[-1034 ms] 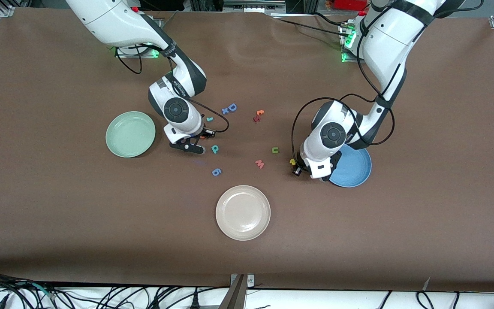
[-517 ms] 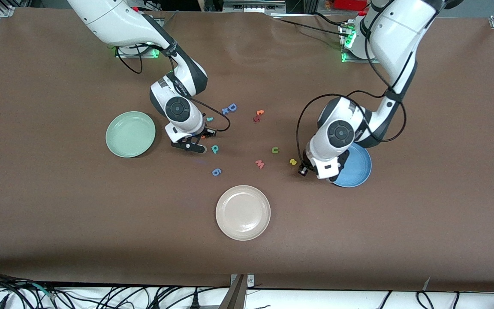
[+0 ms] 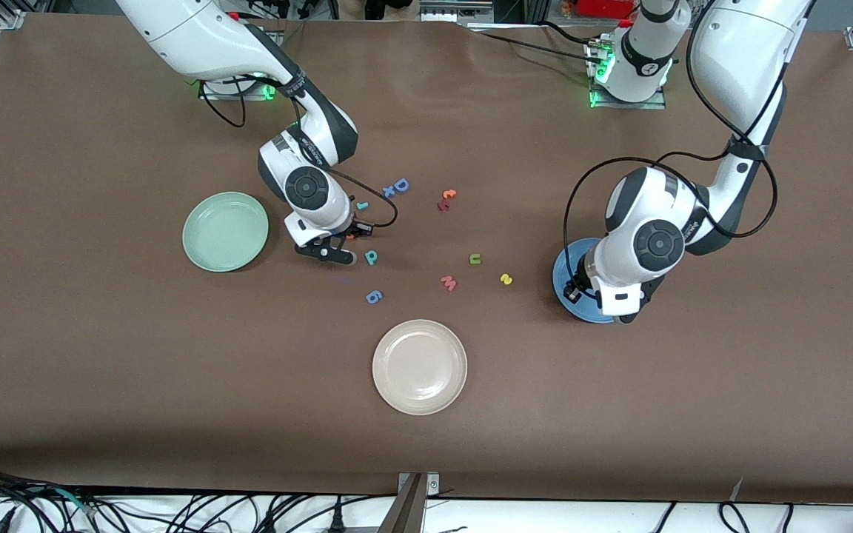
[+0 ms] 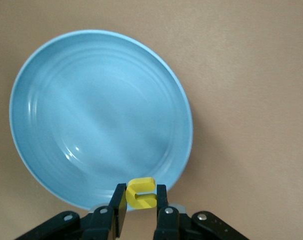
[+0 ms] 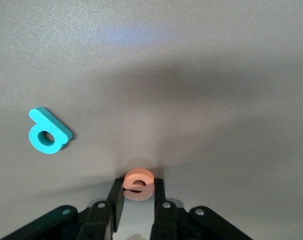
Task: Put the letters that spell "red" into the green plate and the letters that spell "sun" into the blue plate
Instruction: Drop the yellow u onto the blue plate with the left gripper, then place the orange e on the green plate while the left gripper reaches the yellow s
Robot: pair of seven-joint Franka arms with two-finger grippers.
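My left gripper [image 4: 141, 193] is shut on a yellow "u"/"n" letter [image 4: 141, 192] and hangs over the rim of the blue plate [image 4: 91, 110], which holds nothing. My right gripper [image 5: 138, 185] is low at the table beside the green plate [image 3: 225, 231], with its fingers shut on the orange "e" [image 5: 139, 184]. The teal "d"/"p" letter [image 5: 47, 133] lies close by on the table, and the small teal "r" [image 3: 361, 205] lies farther from the front camera. The dark green "u" [image 3: 475, 258] and the yellow "s" [image 3: 505, 279] lie between the two arms.
A cream plate [image 3: 419, 366] sits nearest the front camera. Loose on the table are a pink "w" [image 3: 448, 282], a blue "6" [image 3: 373, 297], a blue "D" [image 3: 400, 185] and red-orange letters [image 3: 446, 198].
The left arm has carried the yellow letter away from the yellow "s" to over the blue plate. The right gripper's fingers have closed in on the orange "e"; that arm barely moved.
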